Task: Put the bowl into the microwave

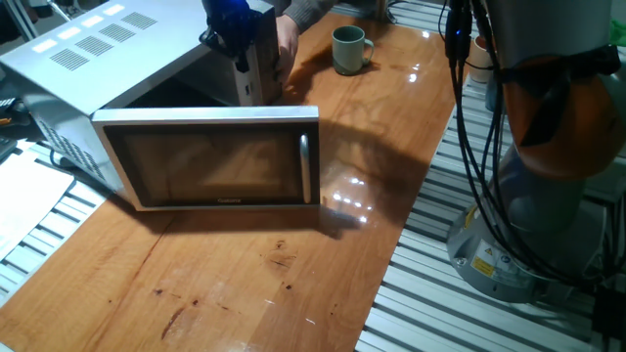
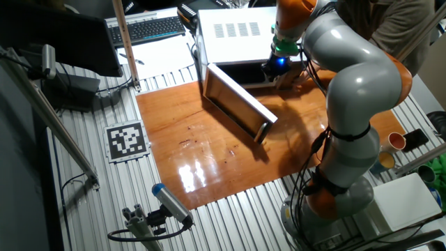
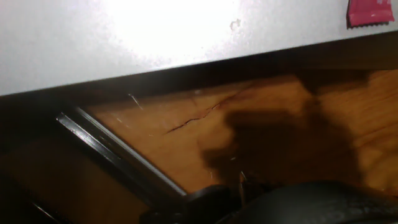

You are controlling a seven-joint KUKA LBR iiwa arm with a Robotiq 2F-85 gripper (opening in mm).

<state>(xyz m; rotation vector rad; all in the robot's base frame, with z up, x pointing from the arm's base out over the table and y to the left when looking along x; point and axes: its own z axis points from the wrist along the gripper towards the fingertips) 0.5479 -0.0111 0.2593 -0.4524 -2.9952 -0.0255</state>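
Here the mug (image 1: 348,49) stands upright on the wooden table (image 1: 245,284), well apart from the gripper (image 1: 256,90), which hangs at the microwave (image 1: 117,68) opening behind its swung-out door (image 1: 210,161). A person's hand (image 1: 287,44) lies between them. Whether the fingers are spread, I cannot tell.

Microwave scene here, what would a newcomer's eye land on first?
Most striking is the microwave at the table's far left with its dark glass door swung wide open across the wood. The gripper hangs at the oven's opening, beside a person's hand. The grey-green mug stands apart on the table behind.
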